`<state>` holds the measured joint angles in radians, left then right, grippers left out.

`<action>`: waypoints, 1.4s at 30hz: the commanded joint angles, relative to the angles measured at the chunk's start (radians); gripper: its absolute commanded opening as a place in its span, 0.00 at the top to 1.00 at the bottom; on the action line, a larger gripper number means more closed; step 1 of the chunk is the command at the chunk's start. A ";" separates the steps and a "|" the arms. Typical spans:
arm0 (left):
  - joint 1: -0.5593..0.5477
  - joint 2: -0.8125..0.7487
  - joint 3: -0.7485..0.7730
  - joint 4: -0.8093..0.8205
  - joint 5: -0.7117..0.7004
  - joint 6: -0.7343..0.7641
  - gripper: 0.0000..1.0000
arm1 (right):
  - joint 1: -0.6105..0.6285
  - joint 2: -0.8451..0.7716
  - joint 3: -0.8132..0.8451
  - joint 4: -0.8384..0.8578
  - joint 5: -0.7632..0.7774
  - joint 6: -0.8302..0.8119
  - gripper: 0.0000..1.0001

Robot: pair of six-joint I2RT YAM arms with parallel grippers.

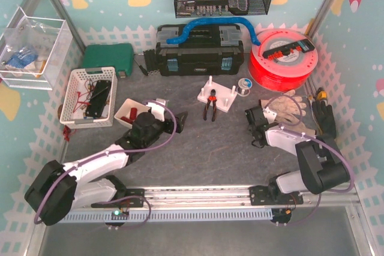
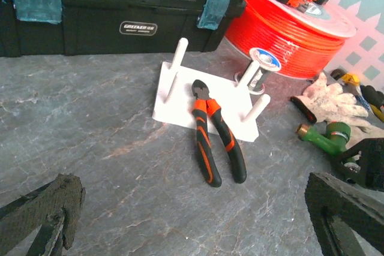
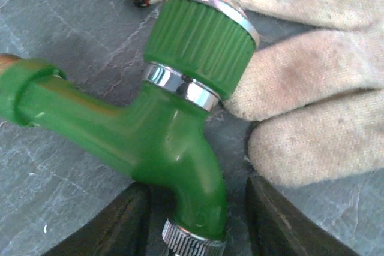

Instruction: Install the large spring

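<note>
I cannot make out a large spring in any view. The white peg fixture (image 1: 219, 96) stands mid-table with orange-and-black pliers (image 1: 210, 105) lying across it; both show in the left wrist view, the fixture (image 2: 180, 97) and the pliers (image 2: 213, 133). My left gripper (image 1: 180, 122) is open wide and empty, well above the mat in front of the pliers (image 2: 195, 220). My right gripper (image 1: 252, 119) is open, its fingers (image 3: 120, 226) either side of a green plastic tap (image 3: 180, 130) with a gap on each side.
A white work glove (image 1: 289, 107) lies against the tap (image 3: 300, 88). A black toolbox (image 1: 200, 53) and a red filament spool (image 1: 282, 59) stand behind the fixture. A small wire spool (image 2: 262, 61) stands beside it. A white basket (image 1: 74, 97) and a white tray of red pieces (image 1: 128, 112) are at the left.
</note>
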<state>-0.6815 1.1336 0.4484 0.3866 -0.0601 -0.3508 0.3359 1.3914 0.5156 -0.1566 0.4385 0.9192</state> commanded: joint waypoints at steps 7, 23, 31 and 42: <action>-0.006 -0.011 -0.037 0.084 0.110 0.042 0.01 | 0.008 -0.093 0.050 -0.055 -0.024 -0.109 0.31; -0.051 -0.017 -0.058 0.140 0.137 0.094 0.01 | 0.123 -0.393 -0.128 0.345 -0.406 -0.249 0.44; -0.083 0.009 -0.037 0.109 0.038 0.103 0.01 | 0.264 -0.116 -0.052 0.518 -0.234 -0.237 0.52; -0.085 -0.033 -0.045 0.077 -0.076 0.092 0.01 | 0.319 0.221 0.165 0.521 -0.077 -0.214 0.57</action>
<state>-0.7609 1.1316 0.3996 0.4763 -0.0963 -0.2646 0.6365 1.5379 0.6144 0.3588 0.2573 0.6895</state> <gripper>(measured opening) 0.993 0.427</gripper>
